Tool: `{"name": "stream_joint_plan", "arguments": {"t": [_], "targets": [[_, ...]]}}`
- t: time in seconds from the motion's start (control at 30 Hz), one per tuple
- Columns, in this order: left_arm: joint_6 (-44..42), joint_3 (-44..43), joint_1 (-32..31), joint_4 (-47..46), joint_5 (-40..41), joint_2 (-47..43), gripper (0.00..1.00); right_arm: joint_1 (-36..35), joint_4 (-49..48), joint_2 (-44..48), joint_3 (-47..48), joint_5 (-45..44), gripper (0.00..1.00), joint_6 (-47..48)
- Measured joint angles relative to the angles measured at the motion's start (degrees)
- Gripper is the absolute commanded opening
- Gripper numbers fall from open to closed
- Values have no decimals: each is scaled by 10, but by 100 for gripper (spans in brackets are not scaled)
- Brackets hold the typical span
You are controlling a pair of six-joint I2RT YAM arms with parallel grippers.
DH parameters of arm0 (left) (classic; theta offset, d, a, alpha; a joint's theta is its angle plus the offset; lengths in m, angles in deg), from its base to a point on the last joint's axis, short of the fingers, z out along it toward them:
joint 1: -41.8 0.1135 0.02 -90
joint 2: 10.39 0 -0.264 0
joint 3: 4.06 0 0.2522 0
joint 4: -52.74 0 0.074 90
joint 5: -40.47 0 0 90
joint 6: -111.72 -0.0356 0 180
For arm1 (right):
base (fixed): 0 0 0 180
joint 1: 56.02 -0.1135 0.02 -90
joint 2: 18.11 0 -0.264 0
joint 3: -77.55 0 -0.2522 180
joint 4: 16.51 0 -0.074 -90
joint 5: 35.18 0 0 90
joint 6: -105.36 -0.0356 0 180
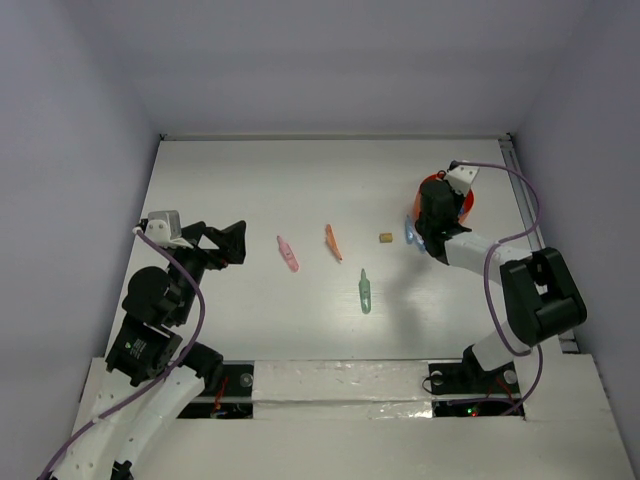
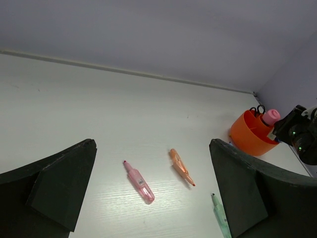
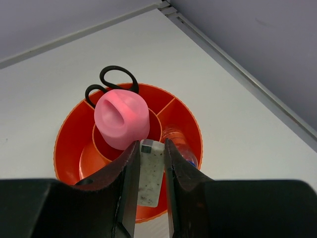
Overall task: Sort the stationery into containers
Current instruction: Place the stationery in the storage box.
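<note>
My right gripper [image 3: 150, 145] is shut on a pale speckled eraser [image 3: 150, 181] and holds it just above the red-orange bowl [image 3: 64, 144]. The divided bowl holds a pink-capped bottle [image 3: 122, 119], black-handled scissors [image 3: 116, 79] and a clear bottle with a blue cap [image 3: 184, 148]. On the table lie a pink pen [image 1: 288, 254], an orange pen [image 1: 333, 242], a green pen [image 1: 365, 291] and a small tan eraser [image 1: 385, 237]. My left gripper [image 1: 235, 243] is open and empty, left of the pink pen [image 2: 138, 182].
The bowl [image 1: 466, 203] stands at the back right, close to the right wall rail [image 1: 522, 190]. The right arm [image 1: 535, 295] curves over the right side of the table. White walls close in the table on three sides.
</note>
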Motion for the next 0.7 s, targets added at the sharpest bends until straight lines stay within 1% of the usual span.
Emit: {"name": "stream_joint_plan", "arguments": {"t": [0.1, 0.13, 0.23, 0.4, 0.6, 0.67, 0.7], "targets": [[0, 0, 0, 0, 0, 0, 99, 0, 1, -4, 0, 0, 14, -5], [0, 0, 0, 0, 0, 0, 99, 0, 1, -4, 0, 0, 17, -6], [0, 0, 0, 0, 0, 0, 99, 0, 4, -4, 0, 0, 24, -10], [0, 0, 0, 0, 0, 0, 99, 0, 19, -4, 0, 7, 28, -17], [0, 0, 0, 0, 0, 0, 99, 0, 45, -3, 0, 16, 38, -28], [0, 0, 0, 0, 0, 0, 99, 0, 51, 1, 0, 21, 51, -32], [0, 0, 0, 0, 0, 0, 99, 0, 54, 3, 0, 24, 52, -33]]}}
